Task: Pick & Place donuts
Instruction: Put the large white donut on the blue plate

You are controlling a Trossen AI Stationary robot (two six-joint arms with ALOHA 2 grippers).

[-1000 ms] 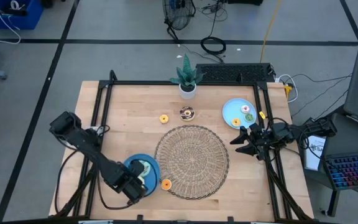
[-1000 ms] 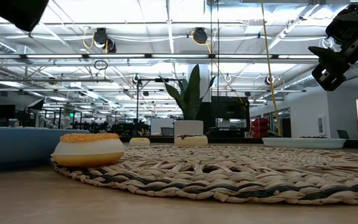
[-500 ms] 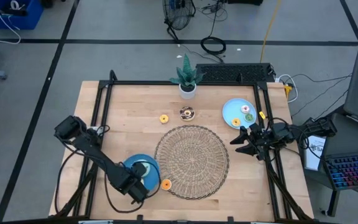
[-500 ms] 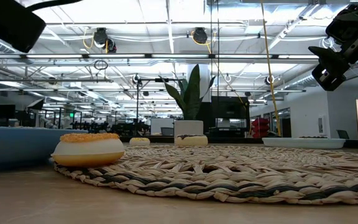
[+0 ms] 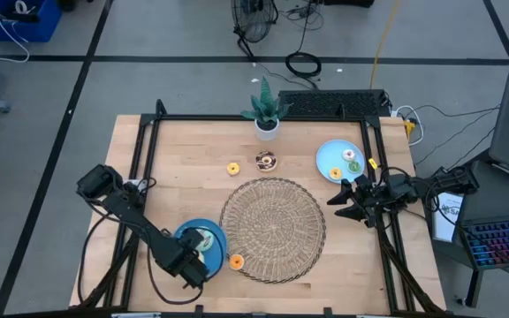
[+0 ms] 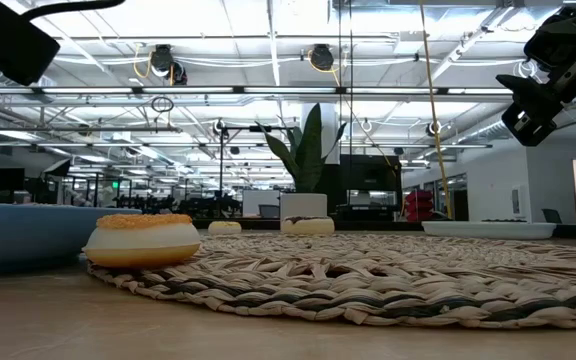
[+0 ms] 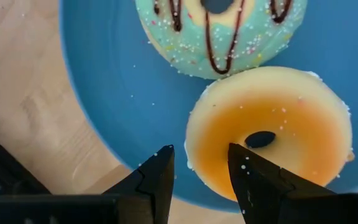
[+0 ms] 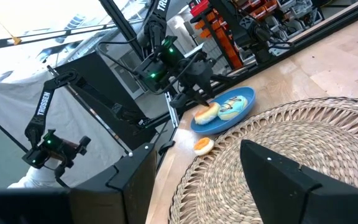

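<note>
Orange-iced and mint donuts (image 7: 267,134) lie touching on the blue plate (image 5: 212,235) at the surface's left; the left pincer (image 7: 199,180) hovers just above, fingers parted, holding nothing. They look light, stiff and smooth, best pinched across the ring's rim. Another orange donut (image 5: 235,261) sits by the wicker mat (image 5: 272,230). Rightward, the right pincer (image 5: 346,200) waits open and empty near a second plate (image 5: 325,157).

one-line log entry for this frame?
left gripper: open over near blue plate | plate: mint donut, yellow donut | right gripper: open, idle
</note>
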